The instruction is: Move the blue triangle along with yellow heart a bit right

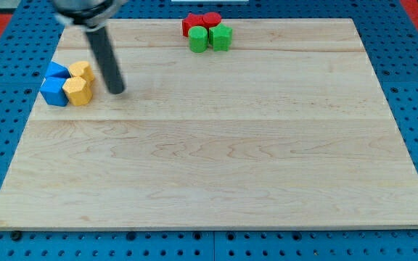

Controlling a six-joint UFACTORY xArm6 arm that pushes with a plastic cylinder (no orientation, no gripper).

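A blue triangle and a yellow heart sit side by side near the board's left edge, touching. Just below them lie a blue cube-like block and a yellow hexagonal block, making one tight cluster. My dark rod comes down from the view's top left, and my tip rests on the board just right of the cluster, a short gap from the yellow blocks.
A second cluster sits at the board's top edge: a red block, a red round block, a green block and a green block. The wooden board lies on a blue pegboard.
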